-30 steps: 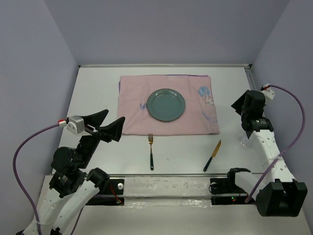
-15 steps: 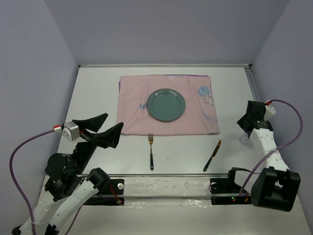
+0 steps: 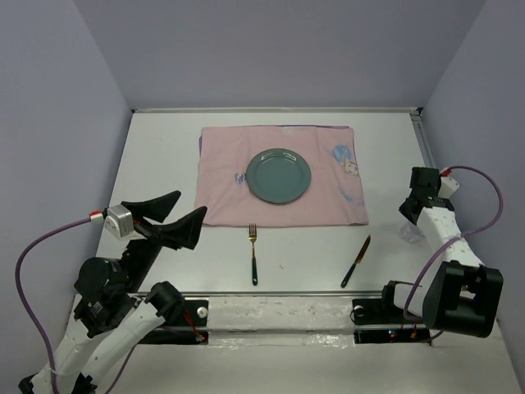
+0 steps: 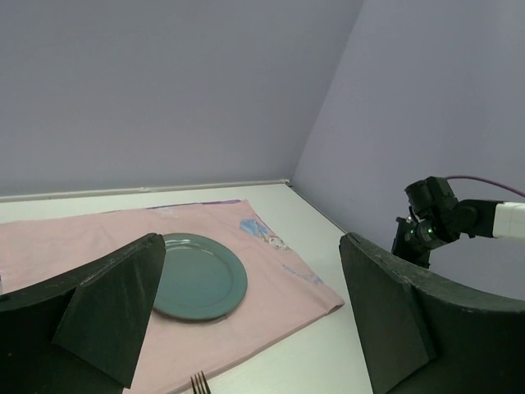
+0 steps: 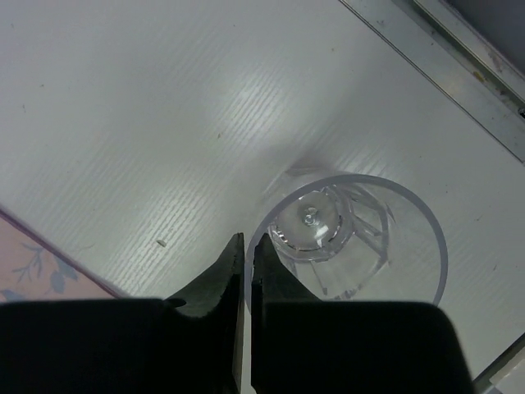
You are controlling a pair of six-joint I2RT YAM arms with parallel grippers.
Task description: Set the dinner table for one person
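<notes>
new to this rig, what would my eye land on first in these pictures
A dark green plate sits centred on a pink cloth on the white table, with a fork and a knife on bare tabletop nearer the arms. At the right, the right gripper pinches the rim of a clear glass; the left gripper hangs wide open.

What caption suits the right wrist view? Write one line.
Right gripper pinching the rim of an upright clear glass on the white dinner table.

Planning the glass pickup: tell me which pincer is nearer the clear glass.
Right. The right pincer grips the rim of the clear glass; the left pincer hovers open, far across the dinner table.
</notes>
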